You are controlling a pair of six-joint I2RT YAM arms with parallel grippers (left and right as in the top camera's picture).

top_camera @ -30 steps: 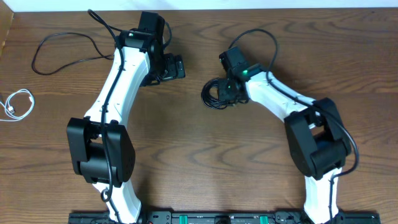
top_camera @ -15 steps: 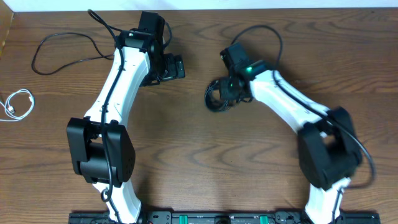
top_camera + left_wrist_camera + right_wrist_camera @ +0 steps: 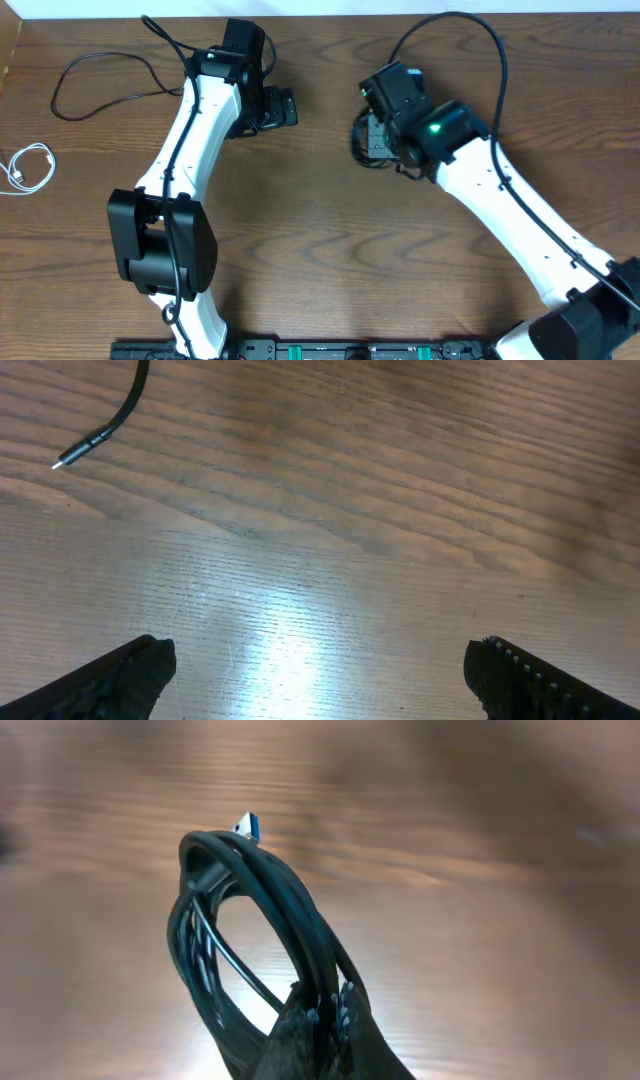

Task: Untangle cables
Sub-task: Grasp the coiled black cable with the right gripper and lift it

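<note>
A coiled black cable (image 3: 235, 910) with a blue-tipped plug (image 3: 247, 824) hangs lifted off the table, my right gripper (image 3: 325, 1010) shut on its strands. From overhead that coil (image 3: 359, 140) shows just left of the right gripper (image 3: 378, 135). A second black cable (image 3: 100, 75) lies spread in a loose loop at the back left. Its plug end (image 3: 92, 441) shows in the left wrist view. A white cable (image 3: 30, 166) lies coiled near the left edge. My left gripper (image 3: 283, 108) hovers open over bare wood, nothing between its fingers (image 3: 125, 672).
The thick black wire of the right arm (image 3: 470, 40) arcs high over the back right of the wooden table (image 3: 320, 240). The left arm (image 3: 190, 140) stretches diagonally across the left half. A rail (image 3: 320, 350) runs along the front edge.
My right gripper has shut on the black coil and risen with it, moving a little right. The right arm has swung out toward the right. The left arm has not moved.
</note>
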